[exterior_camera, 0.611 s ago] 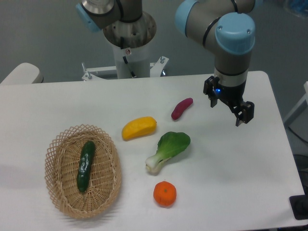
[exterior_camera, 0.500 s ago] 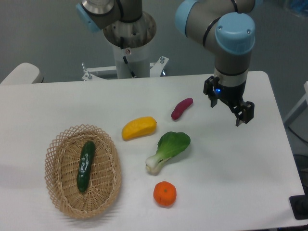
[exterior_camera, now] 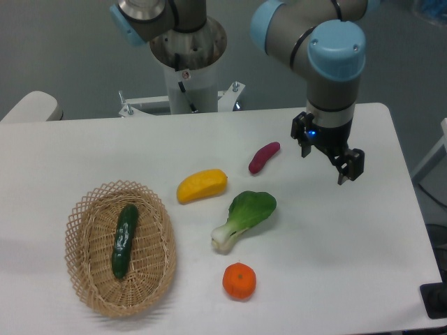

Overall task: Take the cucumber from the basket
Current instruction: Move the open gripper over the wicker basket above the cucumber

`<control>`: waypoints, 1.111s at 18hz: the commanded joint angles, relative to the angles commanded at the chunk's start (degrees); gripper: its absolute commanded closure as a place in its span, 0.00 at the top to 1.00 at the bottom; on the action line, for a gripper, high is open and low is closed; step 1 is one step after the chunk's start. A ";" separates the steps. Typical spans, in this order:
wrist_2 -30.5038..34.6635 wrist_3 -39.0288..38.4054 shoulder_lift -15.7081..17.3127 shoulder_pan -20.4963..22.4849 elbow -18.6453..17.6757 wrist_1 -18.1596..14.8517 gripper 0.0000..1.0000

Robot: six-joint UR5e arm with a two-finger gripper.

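A slim dark green cucumber (exterior_camera: 124, 241) lies lengthwise inside the oval wicker basket (exterior_camera: 158, 279) at the table's front left. My gripper (exterior_camera: 325, 163) hangs far to the right of it, above the right part of the table, open with nothing between its fingers. One fingertip (exterior_camera: 343, 179) points down toward the tabletop.
Between gripper and basket lie a purple sweet potato (exterior_camera: 263, 156), a yellow fruit (exterior_camera: 201, 185), a light green bok choy (exterior_camera: 244, 218) and an orange (exterior_camera: 239, 280). The robot base (exterior_camera: 187, 66) stands at the back of the white table (exterior_camera: 335, 258).
The gripper has shifted slightly to the left. The cucumber and the other items have not moved.
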 joint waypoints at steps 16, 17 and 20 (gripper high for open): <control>-1.76 -51.85 -1.22 -19.52 -4.57 0.44 1.00; -1.76 -54.49 -2.19 -20.39 -4.31 0.53 1.00; -1.24 -59.70 -4.13 -23.47 -4.66 0.61 1.00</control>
